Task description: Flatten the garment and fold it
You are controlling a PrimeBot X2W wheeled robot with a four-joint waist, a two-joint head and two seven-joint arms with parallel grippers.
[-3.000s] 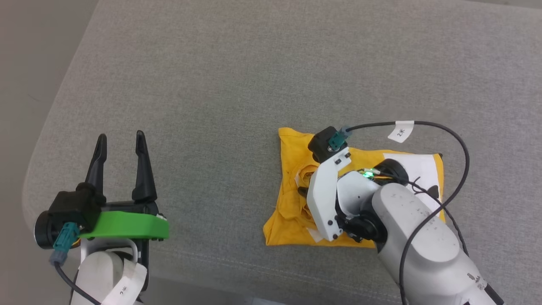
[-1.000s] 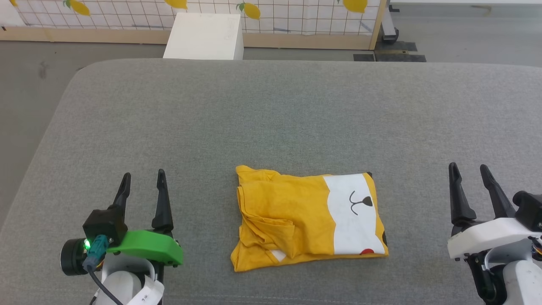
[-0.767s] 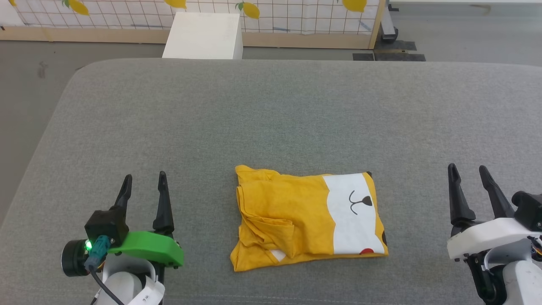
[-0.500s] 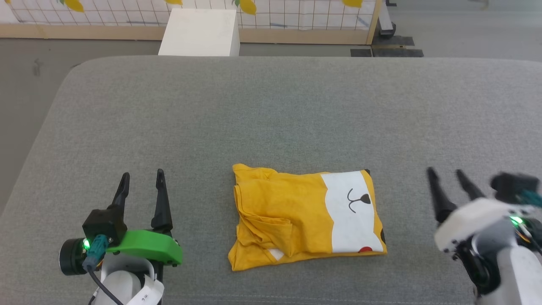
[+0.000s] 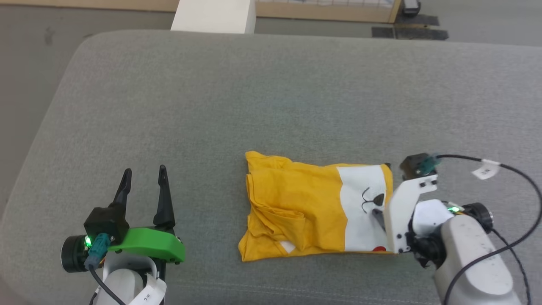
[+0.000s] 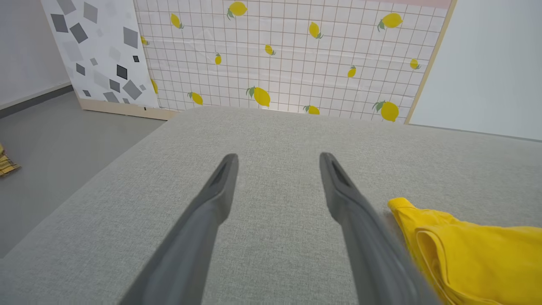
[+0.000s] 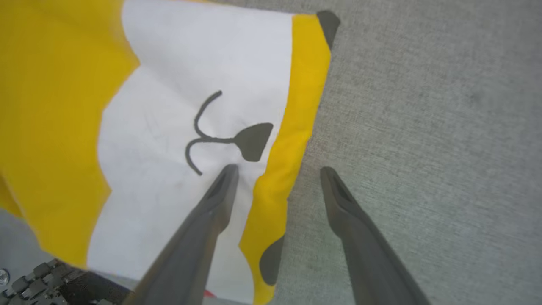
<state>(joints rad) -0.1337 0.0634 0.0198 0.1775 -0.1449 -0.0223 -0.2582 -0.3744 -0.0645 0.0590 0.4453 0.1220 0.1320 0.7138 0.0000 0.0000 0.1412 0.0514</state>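
The garment, a bright yellow T-shirt with a white patch, black stroke marks and a red dot, lies loosely folded on the grey cushion. My right gripper points down at its right edge, partly hidden by its white bracket. In the right wrist view it is open and straddles that edge. One finger is over the white patch, the other over bare cushion. Whether either touches the cloth I cannot tell. My left gripper stands open and empty, well left of the garment, and shows again from the left wrist.
A white box stands on the floor beyond the cushion's far edge. A lemon-print grid screen stands behind it. A black cable loops from my right wrist. Bare cushion stretches around the garment on all sides.
My right arm has swung in from the far right and tipped down over the garment's right edge. The head camera has tilted down. The left arm and the garment have stayed put.
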